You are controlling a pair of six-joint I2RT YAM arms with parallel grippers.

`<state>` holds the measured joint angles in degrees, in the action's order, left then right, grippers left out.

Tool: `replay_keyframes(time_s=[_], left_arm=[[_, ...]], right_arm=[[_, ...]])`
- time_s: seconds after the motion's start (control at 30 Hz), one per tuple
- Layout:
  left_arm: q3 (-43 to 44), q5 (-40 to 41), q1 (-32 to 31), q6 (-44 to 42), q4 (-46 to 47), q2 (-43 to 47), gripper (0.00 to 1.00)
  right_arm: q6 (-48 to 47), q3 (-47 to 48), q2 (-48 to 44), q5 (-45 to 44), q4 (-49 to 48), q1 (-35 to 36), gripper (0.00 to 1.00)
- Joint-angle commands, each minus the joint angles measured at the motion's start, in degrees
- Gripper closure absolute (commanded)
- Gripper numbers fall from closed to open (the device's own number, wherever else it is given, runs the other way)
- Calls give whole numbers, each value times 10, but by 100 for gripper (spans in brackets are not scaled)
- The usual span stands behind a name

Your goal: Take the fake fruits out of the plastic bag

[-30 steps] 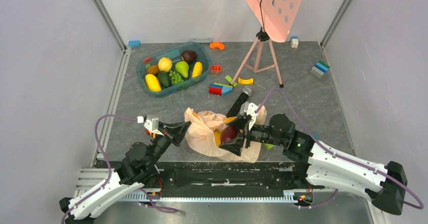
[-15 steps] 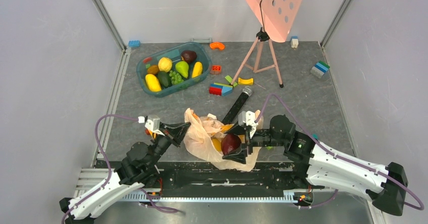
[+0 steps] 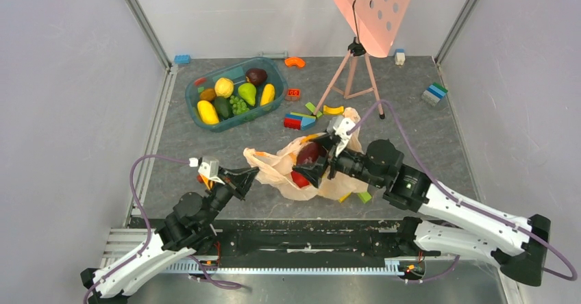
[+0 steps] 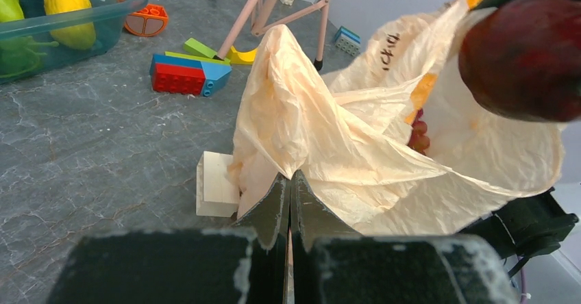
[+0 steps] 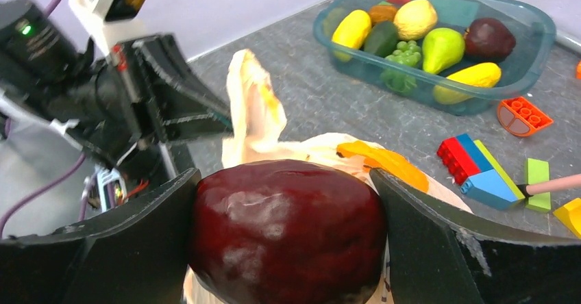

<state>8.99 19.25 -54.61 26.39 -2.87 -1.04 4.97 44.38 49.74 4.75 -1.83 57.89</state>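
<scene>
The cream-beige plastic bag (image 3: 284, 170) lies crumpled at the near middle of the table. My left gripper (image 3: 250, 175) is shut on its left edge, as the left wrist view (image 4: 290, 181) shows, with the bag (image 4: 356, 140) spread beyond it. My right gripper (image 3: 312, 157) is shut on a dark maroon fruit (image 3: 310, 153), held above the bag's mouth; it fills the right wrist view (image 5: 288, 229) between both fingers. A reddish-purple grape bunch (image 4: 416, 134) shows inside the bag. A bright red fruit (image 3: 299, 179) sits in the bag under the right gripper.
A teal tub (image 3: 190, 102) at the far left holds several yellow, green and maroon fruits. Toy blocks (image 3: 299, 120) lie beyond the bag. A pink tripod (image 3: 353, 71) stands at the far middle. A cream block (image 4: 216, 184) lies next to the left gripper.
My right gripper has lifted the maroon fruit up and away from me, out of the bag. The bag has stretched and shifted with it. The left gripper has kept its hold.
</scene>
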Motion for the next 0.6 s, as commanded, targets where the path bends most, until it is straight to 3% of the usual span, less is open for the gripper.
replay_keyframes(time_s=[0.0, 0.2, 0.43, 0.57], left_arm=[[-2, -3, 2, 13, 35, -20, 98], [-17, 27, 2, 9, 107, -80, 98], [-62, 236, 2, 53, 172, -126, 98], [-65, 312, 2, 10, 252, -185, 98]], right_arm=[[50, 45, 56, -72, -79, 0, 35], [85, 118, 182, -124, -104, -2, 34], [138, 240, 344, -158, -104, -34, 32], [209, 300, 441, -117, -125, -84, 33]])
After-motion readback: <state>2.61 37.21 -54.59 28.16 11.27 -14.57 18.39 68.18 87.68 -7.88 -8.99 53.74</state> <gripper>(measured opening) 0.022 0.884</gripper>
